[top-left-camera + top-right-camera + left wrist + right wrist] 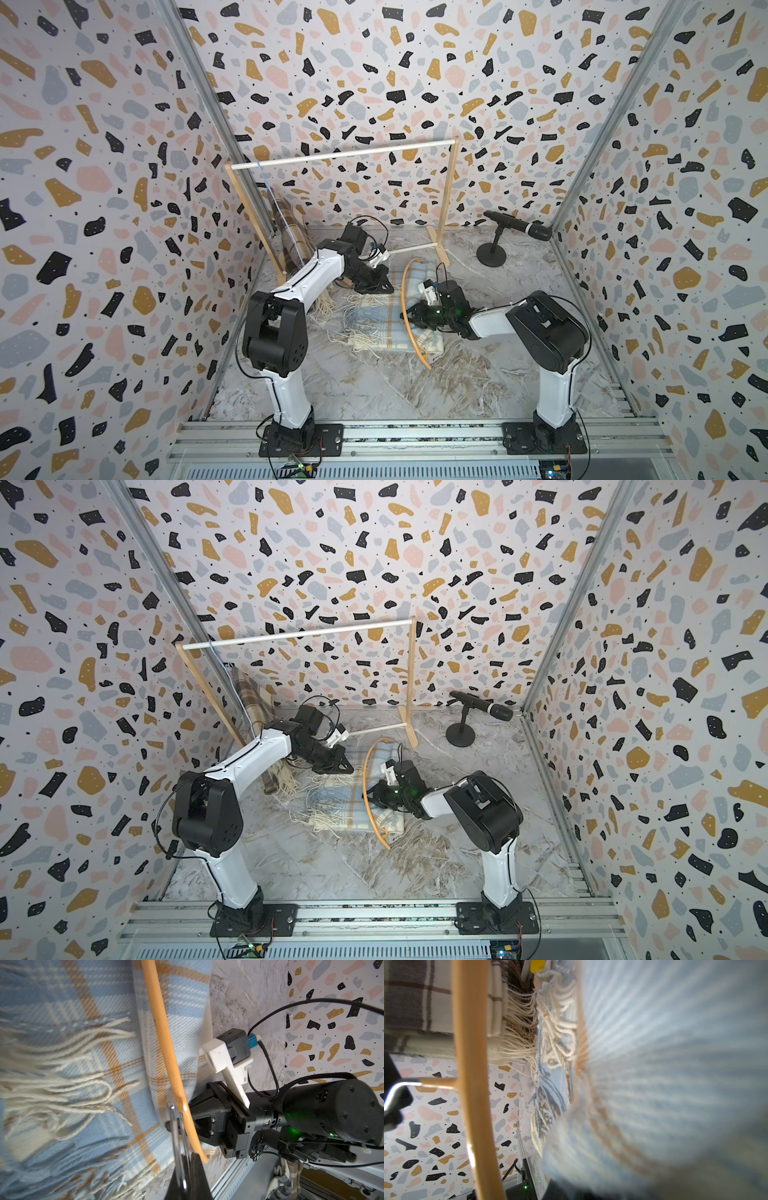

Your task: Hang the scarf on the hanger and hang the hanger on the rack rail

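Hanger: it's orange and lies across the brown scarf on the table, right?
No. The orange hanger lies across the blue scarf on the table; both top views show it. The brown scarf hangs from the rack.

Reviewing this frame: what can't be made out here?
- What the right hand pinches: its tips are too dark and small in both top views; the scarf blurs against the lens in the right wrist view.
- Hook of the hanger: too thin in the top views.
- Part of the brown scarf: behind the left arm in both top views.
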{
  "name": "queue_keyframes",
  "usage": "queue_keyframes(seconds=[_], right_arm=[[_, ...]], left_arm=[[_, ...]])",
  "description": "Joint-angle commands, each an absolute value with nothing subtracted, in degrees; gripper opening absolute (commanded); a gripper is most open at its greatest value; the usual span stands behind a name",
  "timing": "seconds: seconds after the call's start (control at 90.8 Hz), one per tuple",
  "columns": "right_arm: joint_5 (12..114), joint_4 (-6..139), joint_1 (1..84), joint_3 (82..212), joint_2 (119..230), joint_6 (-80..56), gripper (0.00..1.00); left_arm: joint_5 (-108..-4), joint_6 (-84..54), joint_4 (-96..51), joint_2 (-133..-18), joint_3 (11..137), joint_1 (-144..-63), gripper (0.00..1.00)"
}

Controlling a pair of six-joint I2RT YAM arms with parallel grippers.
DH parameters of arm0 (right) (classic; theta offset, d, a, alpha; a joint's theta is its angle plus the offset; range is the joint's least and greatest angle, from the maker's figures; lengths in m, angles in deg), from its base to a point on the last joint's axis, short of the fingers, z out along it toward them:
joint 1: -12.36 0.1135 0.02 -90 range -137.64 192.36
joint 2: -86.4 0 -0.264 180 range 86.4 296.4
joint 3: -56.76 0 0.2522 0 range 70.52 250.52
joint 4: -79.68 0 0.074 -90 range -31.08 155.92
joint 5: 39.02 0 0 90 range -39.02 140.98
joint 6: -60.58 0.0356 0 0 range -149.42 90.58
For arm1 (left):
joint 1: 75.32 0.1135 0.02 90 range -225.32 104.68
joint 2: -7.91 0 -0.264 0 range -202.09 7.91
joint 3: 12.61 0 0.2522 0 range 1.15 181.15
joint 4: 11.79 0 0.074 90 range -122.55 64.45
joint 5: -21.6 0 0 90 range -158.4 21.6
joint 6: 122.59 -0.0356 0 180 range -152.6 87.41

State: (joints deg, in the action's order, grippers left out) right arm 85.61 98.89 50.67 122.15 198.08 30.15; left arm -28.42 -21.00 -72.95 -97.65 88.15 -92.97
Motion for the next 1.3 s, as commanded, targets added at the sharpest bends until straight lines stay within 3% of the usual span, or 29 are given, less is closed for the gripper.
queue_keyframes(seconds=[0.0,0.154,0.363,0.473,0.529,0.738,1.112,1.288], right_arm=[[85.8,89.5,51.6,123.4,195.6,25.8,0.03],[85.5,87.1,51.6,123.7,192.7,22.9,0.08],[80.0,74.3,49.4,122.9,182.1,13.8,0.33],[78.9,68.0,47.6,122.8,178.9,9.6,0.41],[78.8,66.4,46.7,122.3,178.4,9.1,0.38],[80.0,68.7,45.9,122.6,182.2,10.9,0.12],[81.9,73.2,49.1,124.6,190.0,12.2,0.12],[80.5,71.2,48.6,124.3,187.5,10.3,0.15]], left_arm=[[-23.6,-19.4,-67.7,-95.5,86.9,-93.5,0.00],[-23.4,-17.8,-65.9,-94.8,86.8,-94.1,0.00],[-26.4,-18.0,-66.1,-94.6,86.3,-94.0,0.00],[-26.7,-18.5,-66.6,-94.7,86.5,-94.0,0.00],[-26.8,-18.5,-66.8,-94.6,86.5,-94.1,0.00],[-26.7,-18.1,-66.9,-94.0,87.1,-94.8,0.00],[-26.4,-14.4,-65.9,-91.7,90.7,-98.7,0.00],[-26.7,-14.0,-66.2,-91.1,91.7,-99.0,0.00]])
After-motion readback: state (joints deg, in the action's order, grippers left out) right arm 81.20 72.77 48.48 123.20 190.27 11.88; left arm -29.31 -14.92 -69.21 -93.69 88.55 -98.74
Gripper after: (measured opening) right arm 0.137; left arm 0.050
